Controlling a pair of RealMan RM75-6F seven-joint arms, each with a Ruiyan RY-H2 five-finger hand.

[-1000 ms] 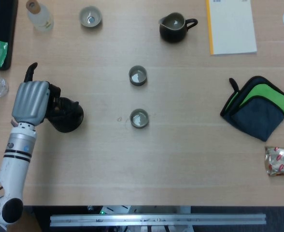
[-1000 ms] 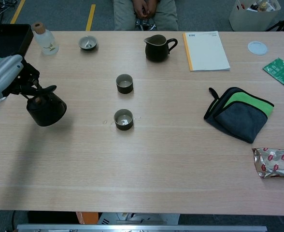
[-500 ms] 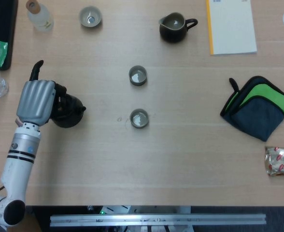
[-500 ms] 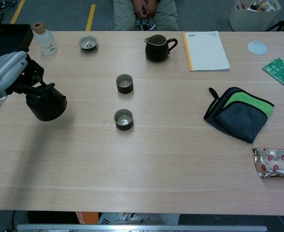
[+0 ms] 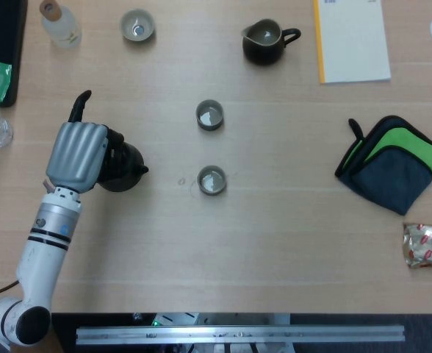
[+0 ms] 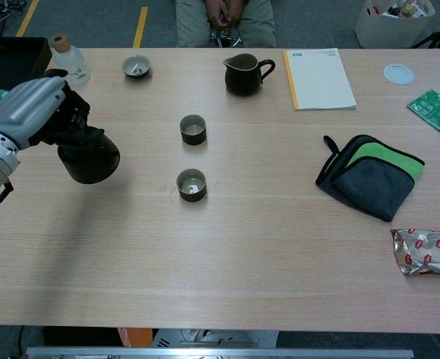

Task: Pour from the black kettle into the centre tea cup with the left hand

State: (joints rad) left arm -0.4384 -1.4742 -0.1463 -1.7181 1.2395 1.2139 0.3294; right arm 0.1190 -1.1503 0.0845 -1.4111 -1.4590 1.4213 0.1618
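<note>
Left hand (image 5: 78, 156) grasps the black kettle (image 5: 122, 168), held above the bench (image 5: 275, 243) at its left side, spout toward the cups; centre tea cup (image 5: 209, 115) stands well apart to the right, a second cup (image 5: 211, 180) nearer; right hand unseen in both views.

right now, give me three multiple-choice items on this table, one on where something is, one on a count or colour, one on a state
1. Where is the black kettle?
A. left of the tea cups
B. on the notebook
C. beside the folded cloth

2. How many small cups are on the table?
A. one
B. three
C. five

3. What is the left hand doing?
A. lying flat on the table
B. holding the kettle
C. touching the pitcher

Answers:
1 A, the kettle sits well left of the near cup.
2 B, near cup, centre cup and far cup.
3 B, its fingers wrap the kettle.
</note>
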